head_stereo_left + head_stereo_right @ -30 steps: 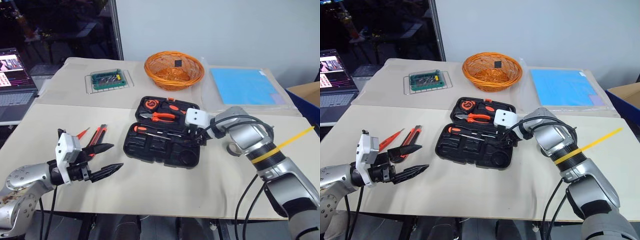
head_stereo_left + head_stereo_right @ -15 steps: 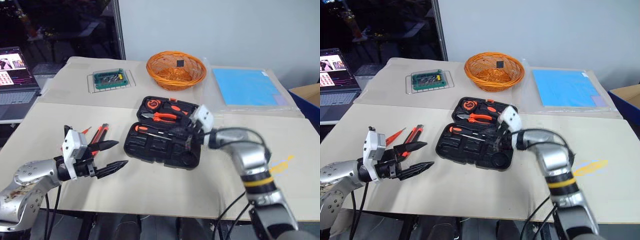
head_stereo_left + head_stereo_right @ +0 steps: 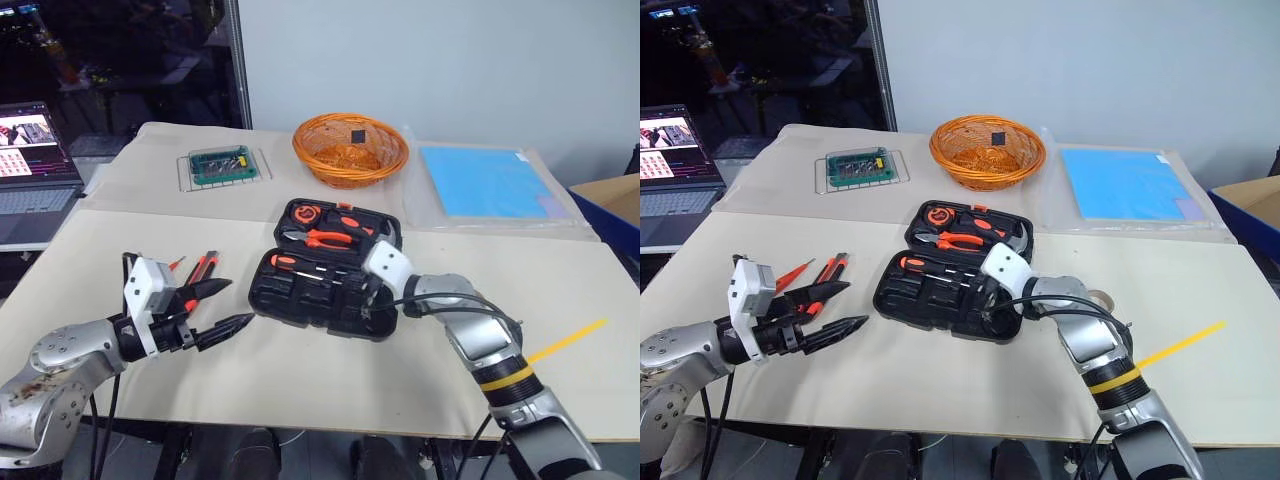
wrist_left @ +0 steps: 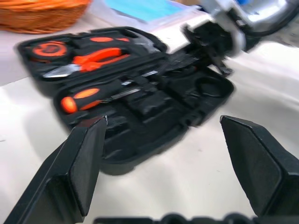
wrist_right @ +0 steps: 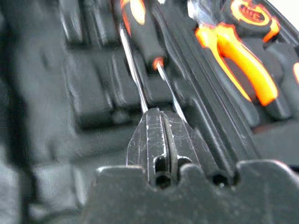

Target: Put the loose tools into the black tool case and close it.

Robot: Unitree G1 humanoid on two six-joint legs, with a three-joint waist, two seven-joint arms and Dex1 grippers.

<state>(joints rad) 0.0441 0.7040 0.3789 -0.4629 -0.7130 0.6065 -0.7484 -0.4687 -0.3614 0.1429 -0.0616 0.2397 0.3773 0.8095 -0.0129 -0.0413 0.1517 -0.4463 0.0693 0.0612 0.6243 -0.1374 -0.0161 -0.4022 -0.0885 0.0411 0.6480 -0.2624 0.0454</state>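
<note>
While the right gripper [image 5: 161,122] has just snapped its jaws closed, empty, over the open black moulded plastic tool case [image 3: 330,270] mid-tabletop, left gripper [image 3: 222,307] hovers, jaws spread. Leaves orange-and-black-handled loose tools [image 3: 198,272] unpacked near the left edge.

Right gripper [image 3: 366,303] covers near right corner of black tool case [image 3: 325,270], fingertips lost against black plastic. Loose tools [image 3: 200,272] left of case half hidden behind left gripper [image 3: 222,308], can't count them. Grey roll [image 3: 1102,298] peeks out behind right arm, mostly covered. Laptop [image 3: 32,170] cut off by frame edge. Small dark thing in wicker basket [image 3: 350,147], too tiny to tell.
</note>
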